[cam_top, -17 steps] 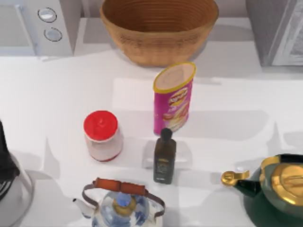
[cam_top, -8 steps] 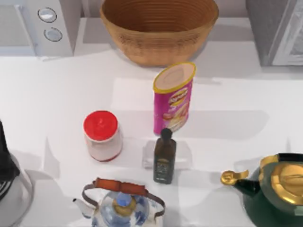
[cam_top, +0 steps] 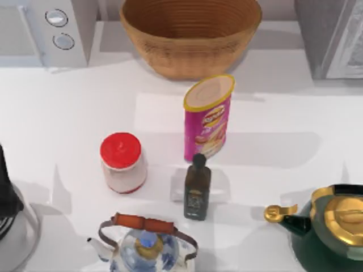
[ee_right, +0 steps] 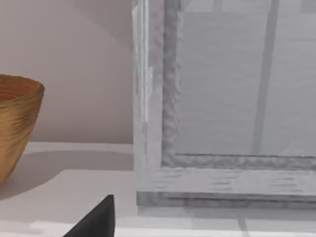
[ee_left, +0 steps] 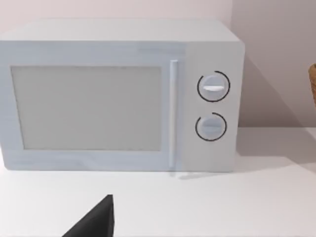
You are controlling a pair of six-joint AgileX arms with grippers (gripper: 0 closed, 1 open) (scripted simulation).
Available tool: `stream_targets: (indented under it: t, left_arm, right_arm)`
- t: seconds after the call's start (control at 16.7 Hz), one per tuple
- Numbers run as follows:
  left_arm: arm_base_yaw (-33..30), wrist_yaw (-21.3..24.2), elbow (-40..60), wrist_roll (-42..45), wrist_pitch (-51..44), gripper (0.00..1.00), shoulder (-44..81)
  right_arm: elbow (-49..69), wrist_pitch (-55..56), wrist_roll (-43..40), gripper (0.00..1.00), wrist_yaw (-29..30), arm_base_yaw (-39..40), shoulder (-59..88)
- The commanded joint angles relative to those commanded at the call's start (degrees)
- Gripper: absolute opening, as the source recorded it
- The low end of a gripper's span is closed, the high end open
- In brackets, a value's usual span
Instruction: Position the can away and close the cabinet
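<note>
From above I see the can (cam_top: 208, 116), a tall pink chip tube with a yellow rim, standing upright near the middle of the white table (cam_top: 68, 113); just behind it sits a woven basket (cam_top: 190, 34); a small dark bottle (cam_top: 197, 187) stands just in front of the can, a red-lidded jar (cam_top: 122, 162) to its left; a blue-and-white teapot (cam_top: 146, 243) is at the near edge, a green and gold kettle (cam_top: 332, 226) at the near right; the microwave (cam_top: 48, 31) fills the far left corner, the cabinet (cam_top: 332, 37) the far right. My left wrist camera faces the microwave (ee_left: 118, 96) front with its two dials; a dark tip of the left gripper (ee_left: 96, 222) shows low down, and I cannot tell how its fingers stand. My right wrist camera faces the cabinet (ee_right: 222, 113), the basket (ee_right: 17, 123) off to one side; a dark tip of the right gripper (ee_right: 96, 222) shows, finger state unclear too.
</note>
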Motion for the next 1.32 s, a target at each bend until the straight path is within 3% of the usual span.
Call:
stream_targets:
  t: [0.36,0.96,1.32]
  left_arm:
    - [0.0,0.0,0.0,0.0,0.0,1.0,0.0]
    - [0.0,0.0,0.0,0.0,0.0,1.0,0.0]
    - [0.0,0.0,0.0,0.0,0.0,1.0,0.0]
  right_arm:
    - [4.1,14.0,-1.8,1.0,-15.0,-11.9,17.9]
    - [9.4,46.9,1.8,1.0,-44.4,-41.4,68.9]
    - [17.9,64.0,2.5,1.0,-54.2,-54.9,84.9]
